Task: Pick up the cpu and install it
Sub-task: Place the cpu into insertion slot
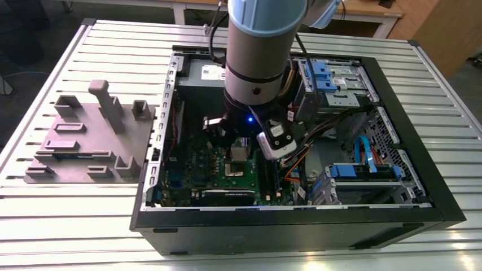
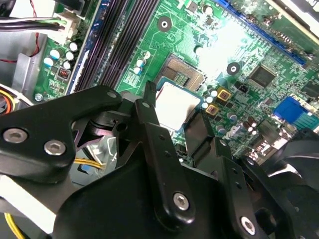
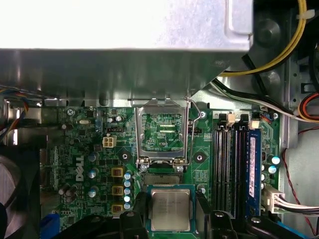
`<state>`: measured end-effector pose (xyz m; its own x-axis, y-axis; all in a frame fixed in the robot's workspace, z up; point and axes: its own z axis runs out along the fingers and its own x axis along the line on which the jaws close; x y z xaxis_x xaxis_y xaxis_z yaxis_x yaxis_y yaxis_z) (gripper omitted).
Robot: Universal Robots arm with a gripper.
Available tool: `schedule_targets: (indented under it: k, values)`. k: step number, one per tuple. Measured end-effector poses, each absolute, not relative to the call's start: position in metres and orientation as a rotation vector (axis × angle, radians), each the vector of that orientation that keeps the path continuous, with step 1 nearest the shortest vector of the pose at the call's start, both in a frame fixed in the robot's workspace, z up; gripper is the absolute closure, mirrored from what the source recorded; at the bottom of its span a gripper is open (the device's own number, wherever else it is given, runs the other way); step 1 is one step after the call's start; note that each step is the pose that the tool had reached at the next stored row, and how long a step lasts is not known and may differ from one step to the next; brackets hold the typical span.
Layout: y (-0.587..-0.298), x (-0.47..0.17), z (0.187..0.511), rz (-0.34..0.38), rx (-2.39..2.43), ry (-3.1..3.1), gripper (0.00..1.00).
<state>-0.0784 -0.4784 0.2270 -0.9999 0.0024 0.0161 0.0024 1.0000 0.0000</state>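
The cpu [image 3: 170, 209] is a small silver square chip, and my gripper [image 3: 170, 215] is shut on it with a black finger [image 3: 135, 211] against each of two opposite sides. In the second wrist view the cpu [image 2: 174, 103] hangs just beside and above the dark socket [image 2: 185, 73] on the green motherboard [image 2: 234, 40]. The socket's metal load plate [image 3: 162, 132] stands lifted open, with the socket [image 3: 162, 179] partly showing between it and the chip. In the exterior view my gripper [image 1: 239, 151] reaches down into the open computer case [image 1: 301, 226] over the motherboard.
Long black memory slots [image 3: 230, 169] lie close beside the socket. A metal power supply box [image 3: 124, 59] overhangs the board. Cables [image 1: 320, 132] and blue drive bays [image 1: 362, 172] fill the exterior view's right of the case. A grey fixture plate [image 1: 83, 141] sits on the slatted table.
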Motion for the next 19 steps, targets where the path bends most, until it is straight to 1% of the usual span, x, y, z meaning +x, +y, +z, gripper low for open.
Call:
schedule_targets:
  k: [7,19]
  values:
    - [-0.480,-0.079,0.212,0.000,-0.004,-3.115,0.53]
    - [-0.483,-0.082,0.196,0.000,0.001,-3.113,0.53]
